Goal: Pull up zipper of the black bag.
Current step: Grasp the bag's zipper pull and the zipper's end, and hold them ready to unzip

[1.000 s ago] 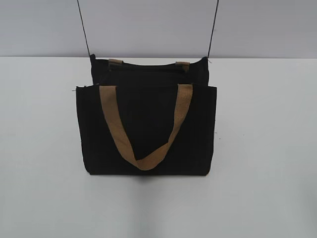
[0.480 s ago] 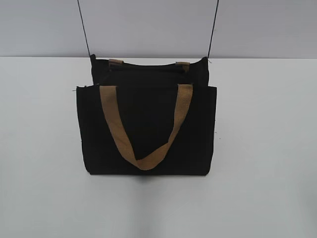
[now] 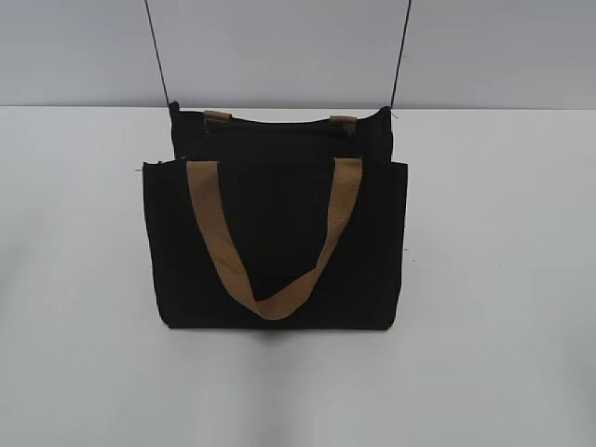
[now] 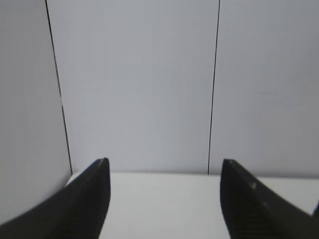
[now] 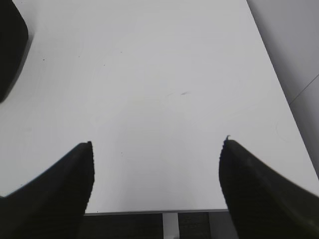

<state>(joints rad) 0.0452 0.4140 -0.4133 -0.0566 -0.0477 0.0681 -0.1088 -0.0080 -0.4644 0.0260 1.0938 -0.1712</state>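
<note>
The black bag (image 3: 277, 242) stands upright in the middle of the white table in the exterior view. One tan webbing handle (image 3: 270, 242) hangs down its front; the ends of the other show at the top back. The zipper runs along the bag's top edge (image 3: 279, 126); its pull tab is too small to make out. No gripper shows in the exterior view. My left gripper (image 4: 164, 167) is open and empty, facing the wall. My right gripper (image 5: 157, 144) is open and empty over bare table, with a corner of the bag (image 5: 10, 45) at the upper left.
The white table (image 3: 503, 279) reaches to a grey panelled wall (image 3: 279, 47) with two thin dark seams. In the right wrist view the table's edge (image 5: 164, 211) lies between the fingers, with a dark floor beyond.
</note>
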